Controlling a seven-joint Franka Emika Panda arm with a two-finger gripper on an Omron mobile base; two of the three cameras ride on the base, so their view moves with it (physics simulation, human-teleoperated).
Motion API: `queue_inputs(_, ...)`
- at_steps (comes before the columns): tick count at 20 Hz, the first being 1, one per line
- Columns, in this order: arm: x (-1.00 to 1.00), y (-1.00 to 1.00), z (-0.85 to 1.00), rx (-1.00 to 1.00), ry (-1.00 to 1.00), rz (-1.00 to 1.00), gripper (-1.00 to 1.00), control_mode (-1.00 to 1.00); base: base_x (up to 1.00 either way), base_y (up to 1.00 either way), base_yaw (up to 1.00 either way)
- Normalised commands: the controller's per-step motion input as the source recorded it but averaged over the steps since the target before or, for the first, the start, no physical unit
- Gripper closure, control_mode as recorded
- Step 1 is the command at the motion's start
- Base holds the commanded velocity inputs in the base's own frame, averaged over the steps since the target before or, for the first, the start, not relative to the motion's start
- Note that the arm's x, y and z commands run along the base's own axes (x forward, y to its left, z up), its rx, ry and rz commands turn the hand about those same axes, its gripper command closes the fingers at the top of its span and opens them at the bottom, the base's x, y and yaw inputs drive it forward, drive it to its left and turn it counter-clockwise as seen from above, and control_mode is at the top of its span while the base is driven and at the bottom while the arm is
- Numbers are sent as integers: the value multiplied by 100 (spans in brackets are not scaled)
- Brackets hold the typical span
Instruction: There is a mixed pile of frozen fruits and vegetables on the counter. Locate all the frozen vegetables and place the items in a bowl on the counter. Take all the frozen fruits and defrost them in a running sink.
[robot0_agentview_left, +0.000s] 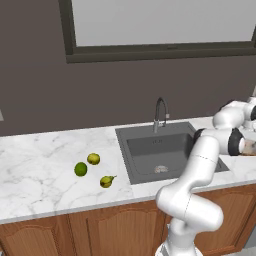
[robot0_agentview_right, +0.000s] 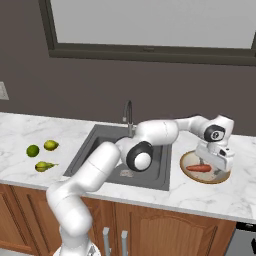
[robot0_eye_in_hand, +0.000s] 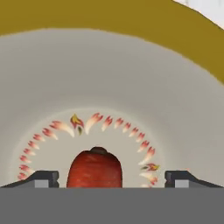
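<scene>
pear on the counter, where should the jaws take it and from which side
Grip the pear across its round belly, coming straight down from above. It lies on its side on the counter, stem pointing toward the sink, clear of both balls, so the belly offers the widest hold.

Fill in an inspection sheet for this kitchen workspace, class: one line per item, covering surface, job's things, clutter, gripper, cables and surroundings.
Surface: white marble counter over brown cabinet doors.
Job's things: carrot lies in the bowl, right of the sink. Bright green ball, yellow-green ball and pear sit on the counter left of the sink. No water seen running from the faucet.
Clutter: nothing seen.
Gripper: gripper open, low over the bowl, fingers either side of the carrot, apart from it.
Cables: nothing seen.
Surroundings: dark wall, window above the sink.
</scene>
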Motion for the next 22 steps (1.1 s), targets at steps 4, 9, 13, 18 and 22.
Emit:
queue_inputs(4,-44,4,43,0,-2,6,-100,-100,0,0,0)
queue_inputs(9,-42,33,52,-1,0,5,-100,-100,0,0,0)
queue_inputs(13,-36,51,30,-2,3,2,-100,-100,0,0,0)
queue_inputs(18,-37,66,25,-4,0,1,-100,-100,0,0,0)
queue_inputs(22,-37,67,47,-4,-4,1,-100,-100,0,0,0)
